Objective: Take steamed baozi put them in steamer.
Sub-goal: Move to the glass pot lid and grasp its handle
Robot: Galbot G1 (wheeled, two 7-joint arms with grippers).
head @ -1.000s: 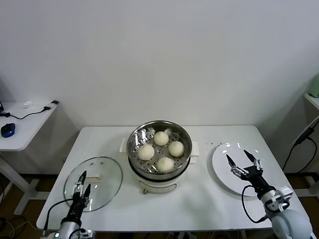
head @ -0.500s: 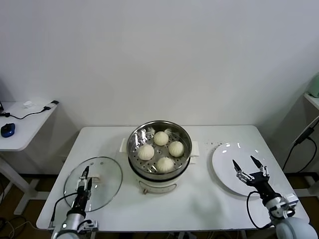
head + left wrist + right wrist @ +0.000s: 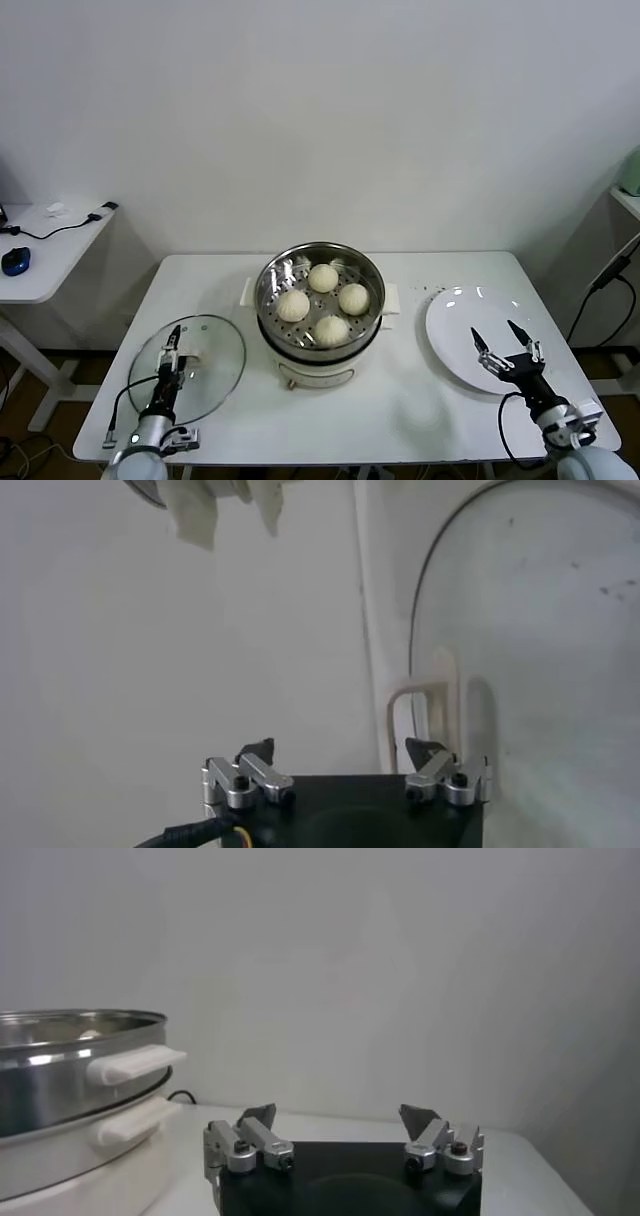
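The steamer (image 3: 320, 345) stands at the middle of the white table, a shiny steel pot on a white base. Several cream-white steamed baozi (image 3: 322, 277) rest on its perforated tray. My left gripper (image 3: 176, 345) hovers open over the round glass lid (image 3: 215, 350), close to the lid's white handle (image 3: 420, 710); part of the handle sits between its fingers (image 3: 343, 750). Over the near part of the flat white plate (image 3: 455, 320), my right gripper (image 3: 492, 328) is open and empty. In the right wrist view the gripper (image 3: 340, 1116) looks past the steamer's side (image 3: 70, 1058) and its white handles.
A small side table (image 3: 50, 250) with a blue mouse (image 3: 15, 260) and a cable stands off the left. A shelf edge (image 3: 628, 195) and a dark cable sit at the far right. The wall rises close behind the table.
My left gripper has moved forward over the lid toward its handle. My right gripper has drawn back toward the table's near right corner. The baozi and steamer have not moved.
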